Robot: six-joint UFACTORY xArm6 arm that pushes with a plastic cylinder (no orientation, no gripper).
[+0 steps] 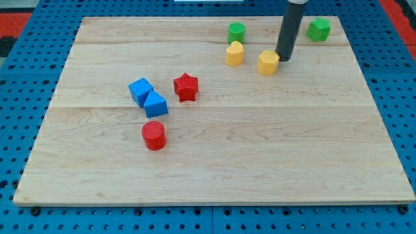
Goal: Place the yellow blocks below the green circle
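Note:
The green circle block [236,31] sits near the view's top, right of centre. A yellow heart-shaped block [234,53] lies just below it, almost touching. A second yellow block, hexagonal, [268,63] lies to the right of the heart and slightly lower. My tip [283,59] comes down from the view's top and rests right against the hexagonal yellow block's right side.
A green star-like block [319,29] sits at the top right. A red star [186,87], two blue blocks [140,90] [155,104] touching each other, and a red cylinder [154,136] lie left of centre. The wooden board [214,169] lies on a blue pegboard.

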